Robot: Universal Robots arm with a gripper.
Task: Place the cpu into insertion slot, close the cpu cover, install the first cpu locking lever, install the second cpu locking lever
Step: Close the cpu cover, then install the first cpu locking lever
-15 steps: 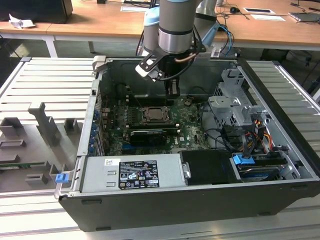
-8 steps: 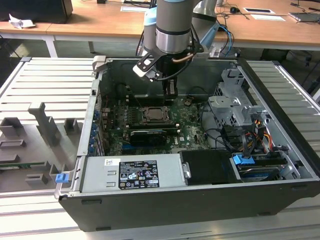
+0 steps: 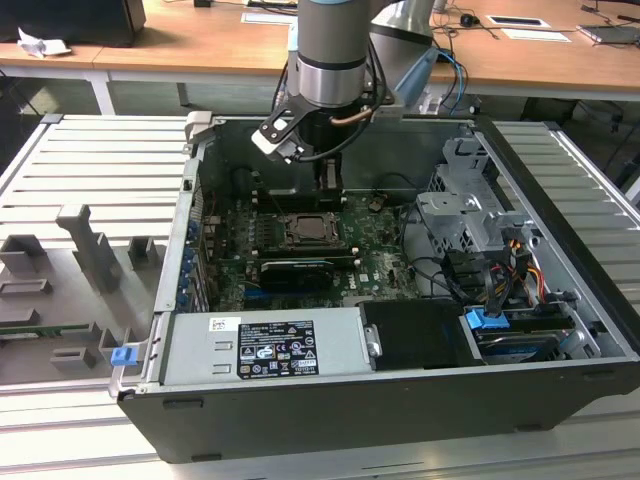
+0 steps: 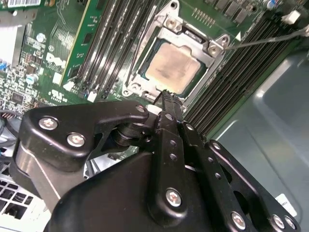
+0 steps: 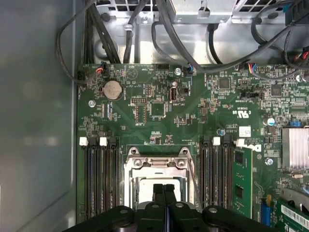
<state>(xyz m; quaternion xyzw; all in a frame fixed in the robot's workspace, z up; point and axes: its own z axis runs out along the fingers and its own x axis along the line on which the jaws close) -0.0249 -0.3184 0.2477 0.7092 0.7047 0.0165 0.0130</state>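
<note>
Gripper (image 4: 166,96): its fingers are pressed flat together with nothing between them. In both wrist views (image 5: 164,187) the tips hang just over one edge of the socket.
Arm: in the exterior view it reaches down into the open computer case (image 3: 400,420), with the gripper (image 3: 327,180) at about 1 o'clock of the socket.
Insertion slot (image 3: 306,230): mid-board on the green motherboard (image 5: 159,111), with black memory slots (image 5: 99,179) on both sides.
Cpu (image 4: 174,67): seated flat in the slot, its pale top showing.
Cpu cover (image 4: 146,50): lies down around the chip, framing it.
Thin rod (image 4: 260,39): runs out from one socket corner across the memory slots; I cannot tell whether it is latched.
Power supply (image 3: 270,345): at 6 o'clock of the socket in the exterior view.
</note>
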